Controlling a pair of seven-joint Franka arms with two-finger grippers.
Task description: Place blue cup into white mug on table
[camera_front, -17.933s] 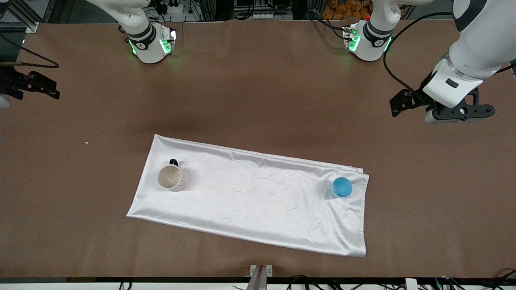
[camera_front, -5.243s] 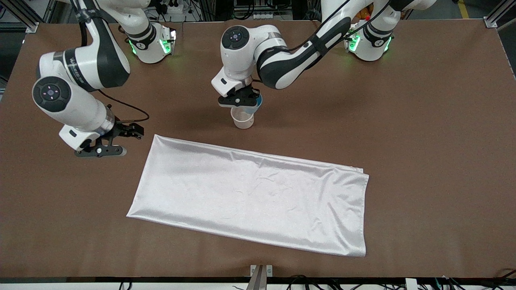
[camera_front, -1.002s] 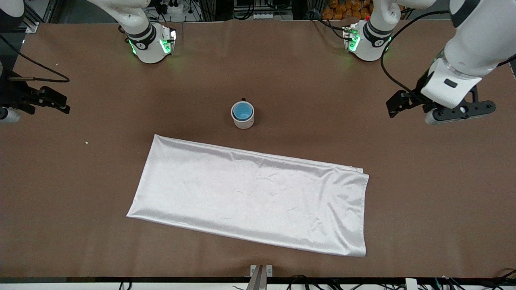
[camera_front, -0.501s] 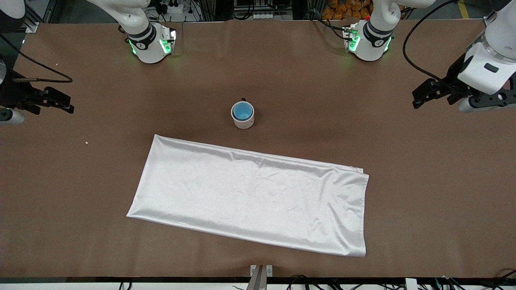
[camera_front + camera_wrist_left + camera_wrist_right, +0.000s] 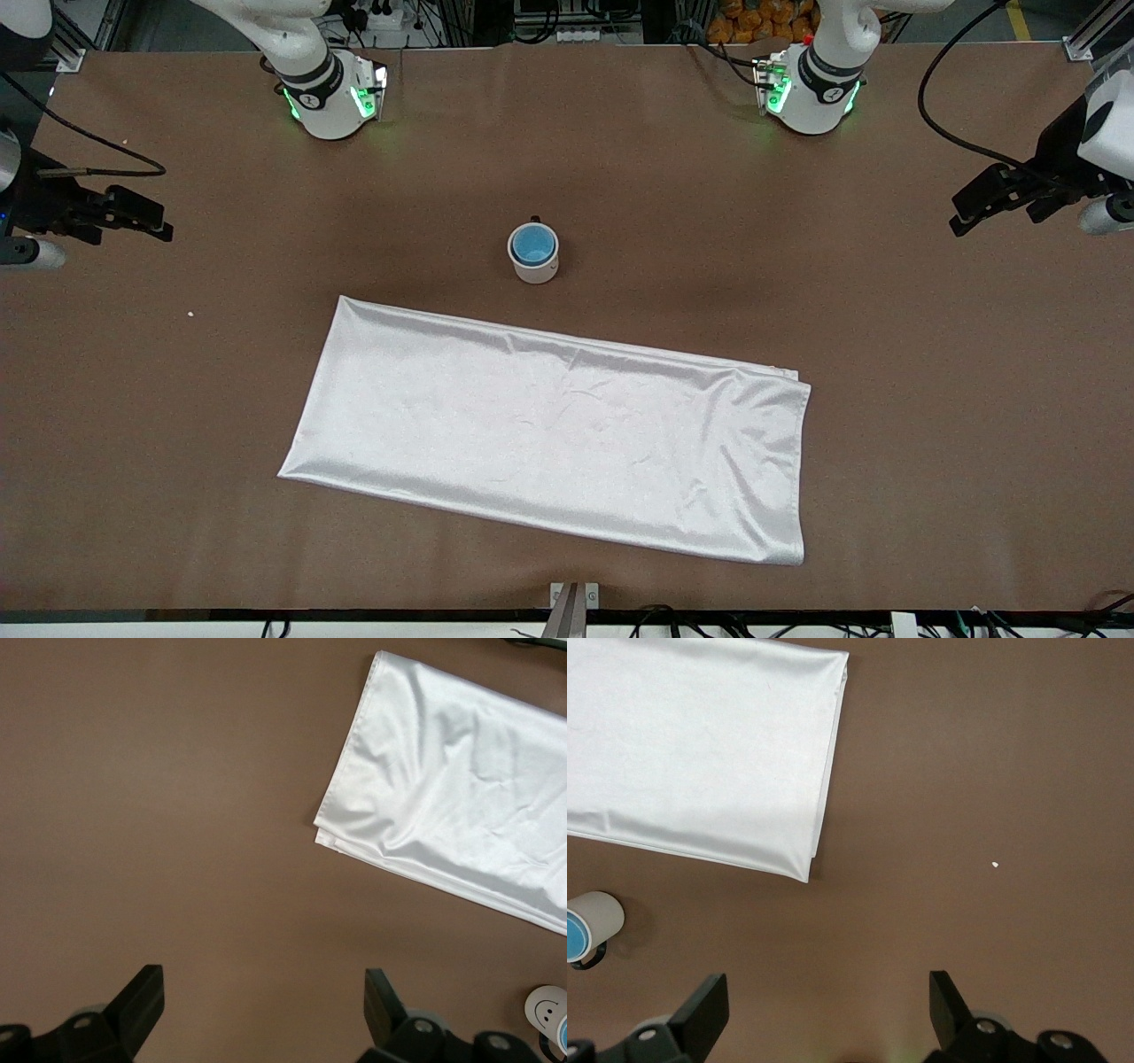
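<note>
The front camera sits high up and looks down at the whole brown table [image 5: 930, 425], facing the two robot bases along the top edge. The left wrist camera looks straight down from high over the left arm's end of the table, with its own fingers [image 5: 142, 997] poking into the picture, and the right wrist camera does the same over the right arm's end. All three views share the white cloth [image 5: 549, 425] [image 5: 461, 806] [image 5: 700, 753] and the white mug [image 5: 533, 254] [image 5: 545, 1008] [image 5: 595, 917] with the blue cup [image 5: 533, 244] [image 5: 576, 936] in it.
</note>
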